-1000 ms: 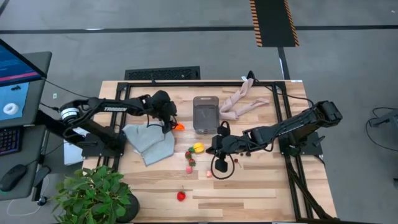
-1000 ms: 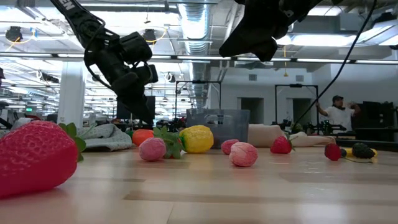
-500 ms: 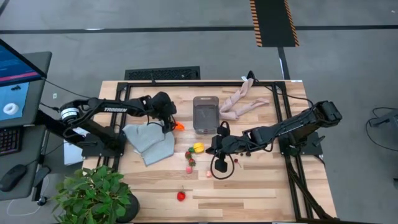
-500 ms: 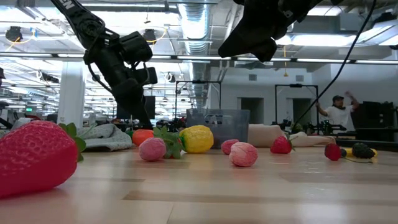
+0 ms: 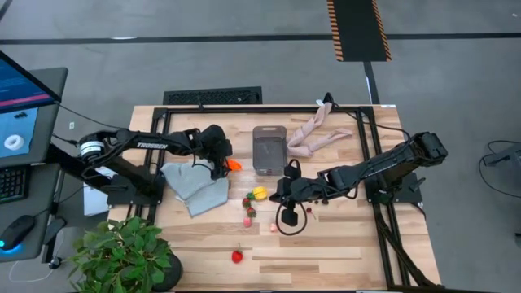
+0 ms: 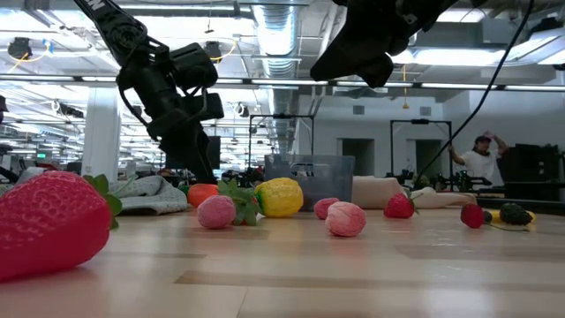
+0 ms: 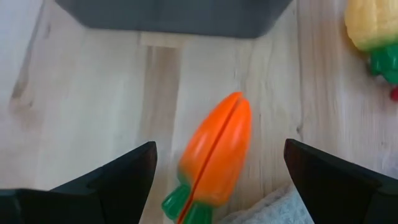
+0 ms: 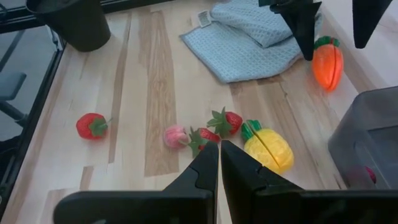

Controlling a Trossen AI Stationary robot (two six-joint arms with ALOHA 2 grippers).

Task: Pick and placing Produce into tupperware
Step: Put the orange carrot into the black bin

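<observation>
The orange carrot (image 7: 214,155) with its green top lies flat on the wood, close to the cloth's edge. My left gripper (image 7: 219,146) is open, one finger on either side of the carrot, not touching it; the high view shows it (image 5: 220,155) just left of the carrot (image 5: 234,164). The clear-greyish tupperware (image 5: 269,149) stands just beyond. My right gripper (image 8: 219,158) is shut and hovers above the table (image 5: 282,194), beside the yellow pineapple (image 8: 267,149). Strawberries (image 8: 227,120) and a pink berry (image 8: 176,135) lie near the pineapple.
A folded grey-blue cloth (image 5: 195,183) lies by the left arm, a beige limb-shaped object (image 5: 313,134) beyond the tupperware. A lone strawberry (image 5: 237,256) sits near the near edge, a potted plant (image 5: 122,256) at the near left corner. A black loop (image 5: 286,218) hangs from the right arm.
My left gripper has crept a little toward the near edge and the carrot, staying open. The produce and the tupperware have kept their places.
</observation>
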